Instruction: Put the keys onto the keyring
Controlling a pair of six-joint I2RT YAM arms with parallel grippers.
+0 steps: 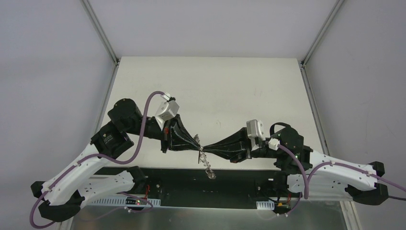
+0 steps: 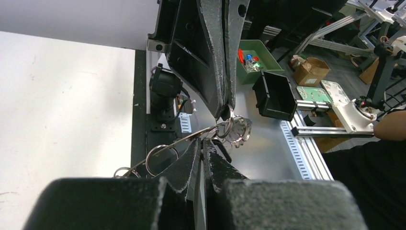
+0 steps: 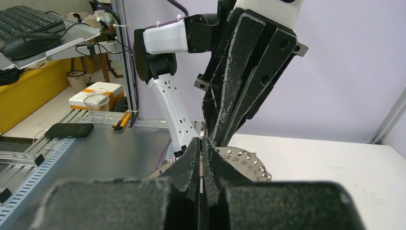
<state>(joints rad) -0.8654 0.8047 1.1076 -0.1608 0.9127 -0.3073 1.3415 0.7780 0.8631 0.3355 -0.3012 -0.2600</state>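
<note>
Closed fingertips of the left gripper (image 2: 203,143) fill the lower centre of its wrist view, pinching the keyring (image 2: 233,128), whose silvery loops bunch at mid-frame. The right gripper (image 2: 226,111), jaws likewise shut, enters from the top edge and nips the same keyring. In the overhead view, further loops dangle just below the meeting tips at frame centre. No key can be made out, so threading appears unfinished.

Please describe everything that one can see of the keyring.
The keyring is silvery-grey metal, a flat, stiff round plate with numbered holes and small wire loops around its edge. It hangs in the air, pinched where the tips of the shut left gripper and right gripper meet; its loose loops dangle below them.
</note>
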